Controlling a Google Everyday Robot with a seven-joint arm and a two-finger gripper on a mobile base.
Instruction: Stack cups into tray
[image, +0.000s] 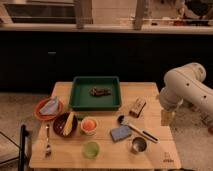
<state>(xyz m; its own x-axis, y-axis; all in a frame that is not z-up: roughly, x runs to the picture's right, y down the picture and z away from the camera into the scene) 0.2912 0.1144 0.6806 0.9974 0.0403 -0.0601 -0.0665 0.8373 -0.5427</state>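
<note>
The dark green tray (80, 97) lies at the back middle of the wooden table, with a small dark object (100, 91) inside it. A light green cup (91, 149) stands near the front edge, left of centre. Further right, also by the front edge, is a shiny steel cup (138, 145). Both cups are upright and apart from each other. My gripper (166, 118) hangs below the white arm at the table's right edge, open and holding nothing. It is above and to the right of the steel cup.
An orange plate (40, 112) with a blue cloth sits at the left, a dark brown bowl (60, 127) holding something yellow beside it. A white cup with orange contents (89, 125), a blue sponge (120, 132), a long utensil (136, 128), a wooden block (137, 106) and a fork (47, 142) lie around.
</note>
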